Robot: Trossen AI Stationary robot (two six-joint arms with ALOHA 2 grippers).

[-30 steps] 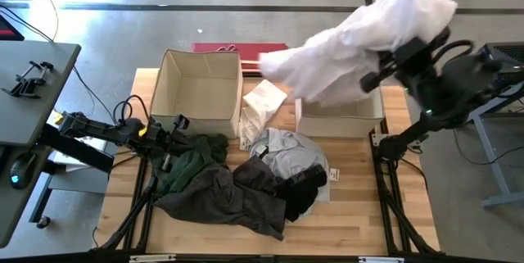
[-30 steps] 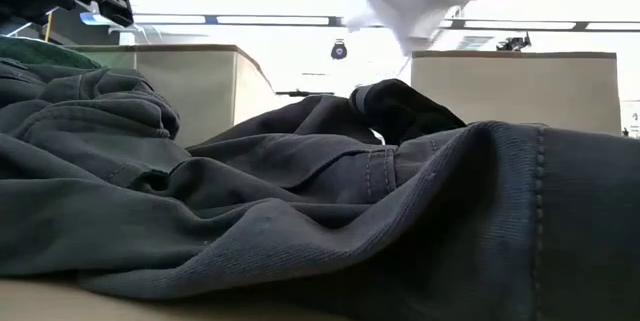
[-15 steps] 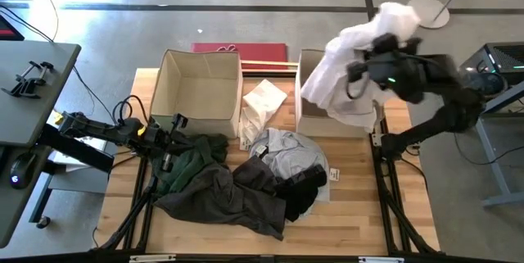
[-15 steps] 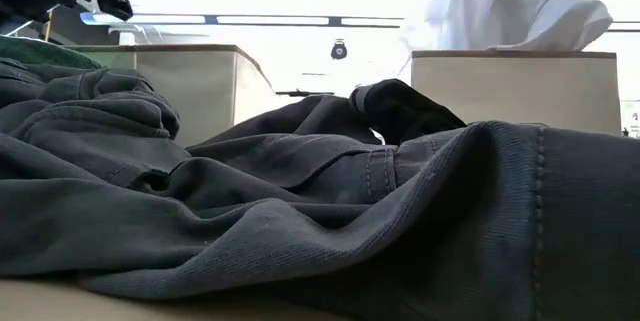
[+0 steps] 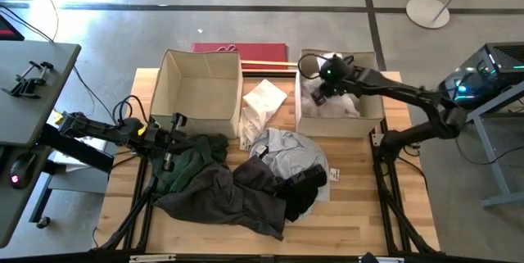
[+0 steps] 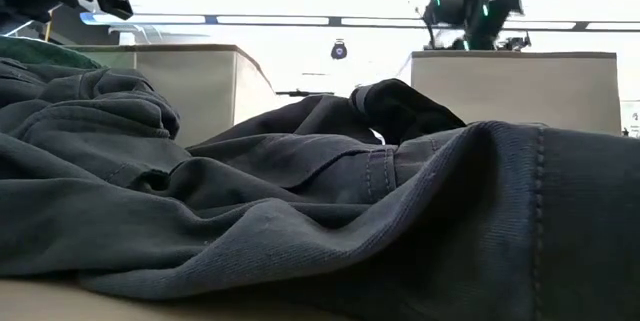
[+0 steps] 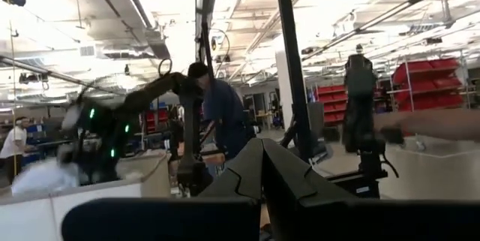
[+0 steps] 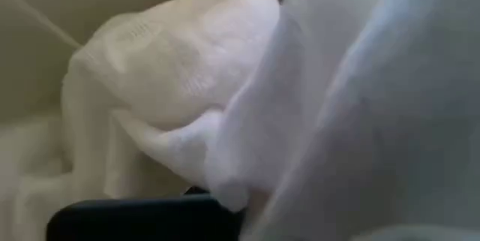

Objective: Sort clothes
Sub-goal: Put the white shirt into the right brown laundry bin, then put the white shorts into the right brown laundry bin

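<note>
White garment (image 5: 340,103) crumpled inside right box (image 5: 372,120)

Warehouse-like workshop: red storage bins (image 7: 420,83), exposed ceiling beams (image 7: 112,8).

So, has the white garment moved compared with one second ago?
Yes. In the high view the white garment was held up above the right box; it now lies down inside it, with the right gripper over it.

Wooden table (image 5: 360,214) carries two beige fabric boxes, left box (image 5: 199,91) and right box (image 5: 340,121), with a red flat item (image 5: 239,48) behind them; grey side desk (image 5: 29,91) left, person in blue (image 7: 225,117) in background.
</note>
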